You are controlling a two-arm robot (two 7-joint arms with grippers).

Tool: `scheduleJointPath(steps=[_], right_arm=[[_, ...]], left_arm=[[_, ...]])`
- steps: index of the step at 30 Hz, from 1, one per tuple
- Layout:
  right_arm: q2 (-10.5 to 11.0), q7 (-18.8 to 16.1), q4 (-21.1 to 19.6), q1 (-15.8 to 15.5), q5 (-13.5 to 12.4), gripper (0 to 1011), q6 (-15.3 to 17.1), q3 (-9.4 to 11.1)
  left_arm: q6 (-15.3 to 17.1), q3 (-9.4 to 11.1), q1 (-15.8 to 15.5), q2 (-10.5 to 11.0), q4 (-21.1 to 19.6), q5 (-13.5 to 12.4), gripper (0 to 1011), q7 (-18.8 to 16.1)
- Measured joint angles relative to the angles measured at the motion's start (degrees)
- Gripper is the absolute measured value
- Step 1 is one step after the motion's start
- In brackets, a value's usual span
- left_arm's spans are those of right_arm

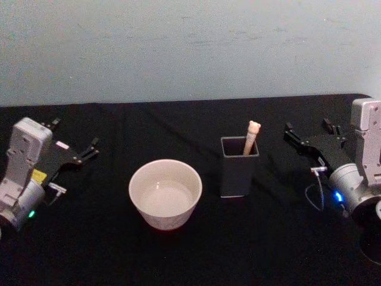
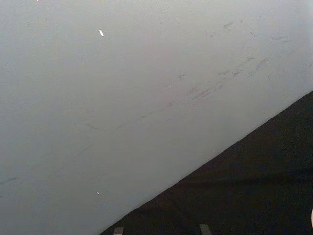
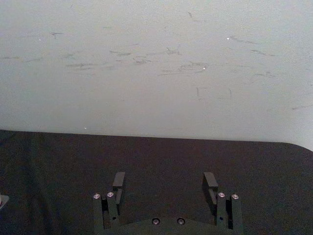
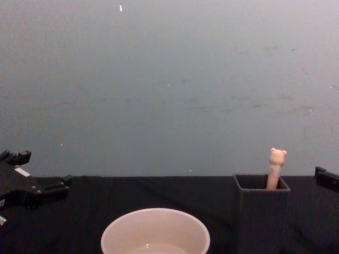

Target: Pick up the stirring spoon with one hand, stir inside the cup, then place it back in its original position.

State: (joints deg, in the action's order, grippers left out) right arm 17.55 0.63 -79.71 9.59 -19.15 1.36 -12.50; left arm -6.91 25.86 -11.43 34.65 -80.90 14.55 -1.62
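Open table all round; 2 obstacles at centre

The wide cream-white round cup and the dark grey square-sided holder stand near each other with a bare gap between; the black-clothed table lies free beside and behind them, out to each claw at the sides.

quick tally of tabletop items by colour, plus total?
Cream or beige: 2 - wide round cream-white cup; cream-beige bear-head stirring spoon, standing in the holder.
Dark grey: 1 - square-sided dark grey holder.
Total: 3.
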Motion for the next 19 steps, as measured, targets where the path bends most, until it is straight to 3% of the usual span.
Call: scheduleJointPath(steps=[19], right_arm=[[0.00, 0.00, 0.00, 0.00, 0.00, 1002, 0.00, 0.00]], left_arm=[[0.00, 0.00, 0.00, 0.00, 0.00, 0.00, 1001, 0.00]])
